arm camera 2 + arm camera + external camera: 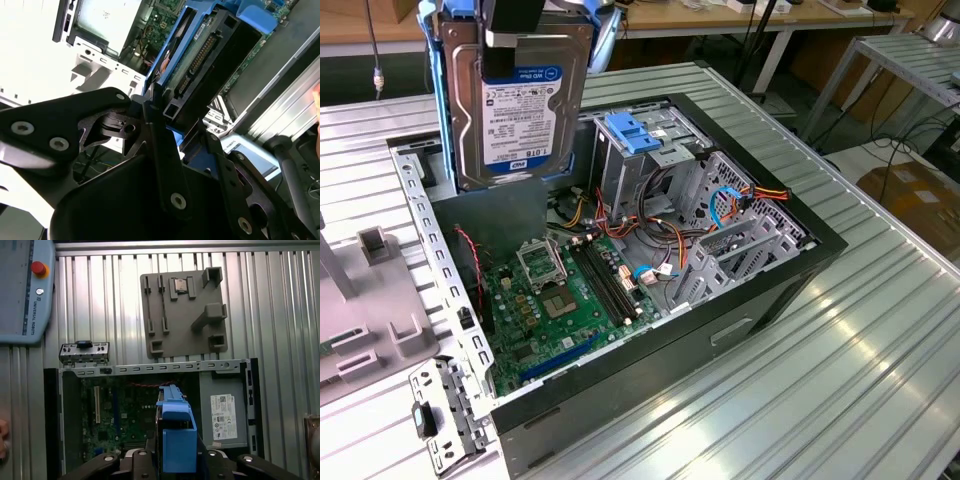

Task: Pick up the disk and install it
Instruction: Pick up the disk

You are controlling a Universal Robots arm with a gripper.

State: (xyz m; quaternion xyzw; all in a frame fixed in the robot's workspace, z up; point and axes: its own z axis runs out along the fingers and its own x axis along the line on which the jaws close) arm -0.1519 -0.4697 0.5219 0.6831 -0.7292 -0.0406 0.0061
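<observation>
The case (620,385) lies open on top, so there's a clear way down over the motherboard (560,300), which sits low and flat. The disk (520,100) hangs above the corner on the exterior view's left, taking up that airspace. Over on the exterior view's right the metal drive cage (650,170) stands tall under its blue handle (632,133). A tangle of cables (645,235) crowds the gap beside it. Outside the case, the ribbed desk (840,380) runs open, and a grey fixture plate (360,330) sits by the left wall.
</observation>
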